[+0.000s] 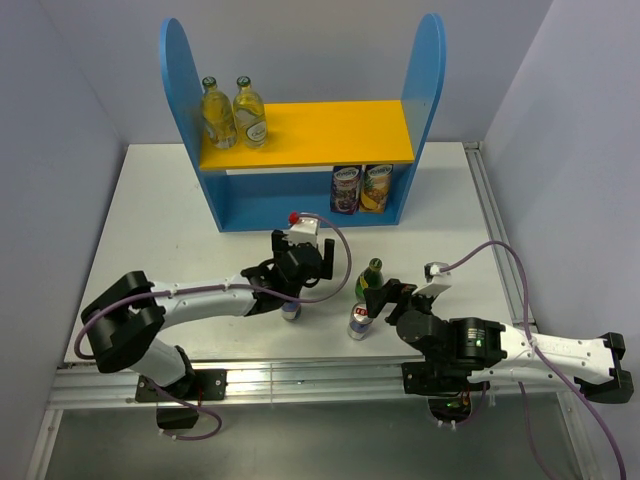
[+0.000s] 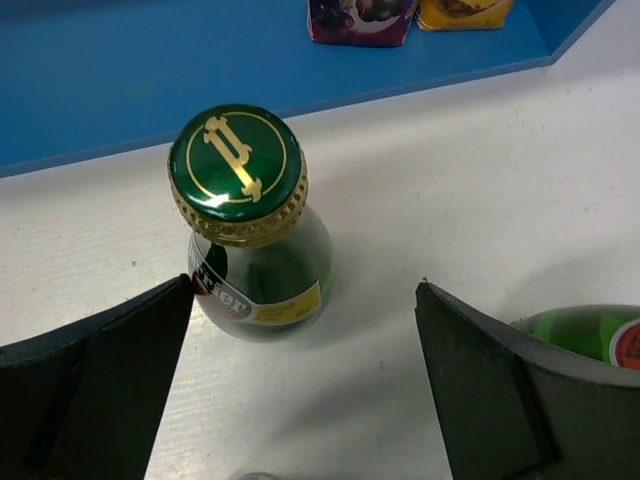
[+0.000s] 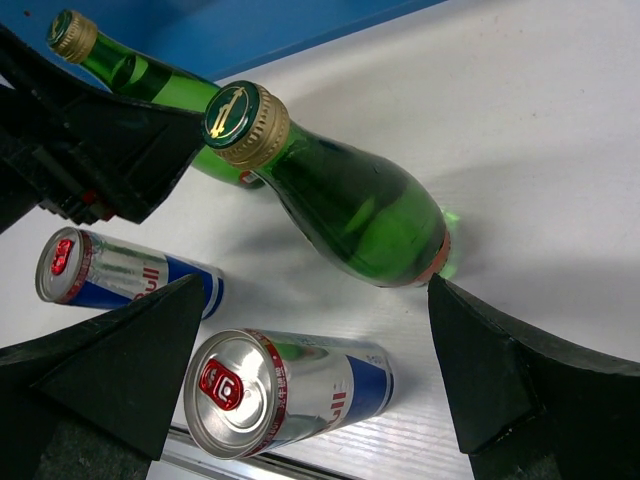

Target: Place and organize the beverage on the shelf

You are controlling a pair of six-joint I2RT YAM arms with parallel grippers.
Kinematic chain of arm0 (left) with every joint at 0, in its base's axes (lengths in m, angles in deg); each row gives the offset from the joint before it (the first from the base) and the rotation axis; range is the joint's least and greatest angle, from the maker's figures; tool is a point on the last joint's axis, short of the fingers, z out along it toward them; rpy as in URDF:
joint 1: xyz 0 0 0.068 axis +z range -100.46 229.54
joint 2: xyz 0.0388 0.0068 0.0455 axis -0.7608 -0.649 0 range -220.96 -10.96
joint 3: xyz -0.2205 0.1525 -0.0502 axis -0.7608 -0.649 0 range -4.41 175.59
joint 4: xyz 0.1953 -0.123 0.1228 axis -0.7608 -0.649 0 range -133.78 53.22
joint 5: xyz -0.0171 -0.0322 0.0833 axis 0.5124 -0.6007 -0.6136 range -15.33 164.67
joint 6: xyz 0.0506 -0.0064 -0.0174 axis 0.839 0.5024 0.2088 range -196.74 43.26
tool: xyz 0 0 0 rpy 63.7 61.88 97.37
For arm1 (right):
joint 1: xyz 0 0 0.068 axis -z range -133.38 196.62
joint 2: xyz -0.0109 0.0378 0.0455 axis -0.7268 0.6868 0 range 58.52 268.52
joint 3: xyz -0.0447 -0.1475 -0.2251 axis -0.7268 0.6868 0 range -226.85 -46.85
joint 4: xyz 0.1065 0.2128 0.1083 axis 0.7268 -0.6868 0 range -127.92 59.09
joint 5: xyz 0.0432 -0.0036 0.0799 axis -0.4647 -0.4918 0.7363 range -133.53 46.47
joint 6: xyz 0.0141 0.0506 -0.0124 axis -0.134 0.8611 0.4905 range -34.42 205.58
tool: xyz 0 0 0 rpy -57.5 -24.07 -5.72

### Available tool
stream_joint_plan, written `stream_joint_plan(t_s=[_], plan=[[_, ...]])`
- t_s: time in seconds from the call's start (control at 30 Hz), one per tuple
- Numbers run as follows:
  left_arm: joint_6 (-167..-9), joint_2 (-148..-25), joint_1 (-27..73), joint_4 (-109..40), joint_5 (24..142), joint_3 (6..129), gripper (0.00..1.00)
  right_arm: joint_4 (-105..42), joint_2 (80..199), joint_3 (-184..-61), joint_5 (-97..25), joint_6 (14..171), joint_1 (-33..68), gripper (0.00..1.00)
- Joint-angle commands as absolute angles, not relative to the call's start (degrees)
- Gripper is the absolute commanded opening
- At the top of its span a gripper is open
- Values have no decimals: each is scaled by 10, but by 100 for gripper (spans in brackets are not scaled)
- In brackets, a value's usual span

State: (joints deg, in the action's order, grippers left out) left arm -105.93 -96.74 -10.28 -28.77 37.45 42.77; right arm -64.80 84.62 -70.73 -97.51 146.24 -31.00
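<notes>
The blue shelf (image 1: pixel 185 90) holds two pale-yellow glass bottles (image 1: pixel 232 112) at the left of its yellow upper board. My left gripper (image 1: pixel 300 262) is open; in the left wrist view (image 2: pixel 305 290) a dark green bottle (image 2: pixel 250 215) stands upright between and just ahead of its fingers, untouched. My right gripper (image 1: pixel 385 293) is open next to the second green bottle (image 1: pixel 371 272). In the right wrist view (image 3: pixel 316 290) that bottle (image 3: pixel 350 200) and a blue-silver can (image 3: pixel 290 385) stand between its fingers. The second can (image 3: pixel 110 270) (image 1: pixel 291 312) stands under the left arm.
Two purple and yellow fruit-printed containers (image 1: pixel 361 188) stand on the shelf's lower tier at the right. The two grippers are close together near the table's (image 1: pixel 160 200) front middle. A metal rail (image 1: pixel 300 380) runs along the near edge.
</notes>
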Motion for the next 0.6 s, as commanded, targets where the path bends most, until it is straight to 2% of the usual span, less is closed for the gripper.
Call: stream_joint_plan(t_s=[0.0,0.57], plan=[[-1048,-984,-102,-250,354,466,99,-645,838,-710,-995,1474,-310,100],[-1021,-1041,-43,-203,367,481,99,-639,840,-708,-994,1467,-310,100]])
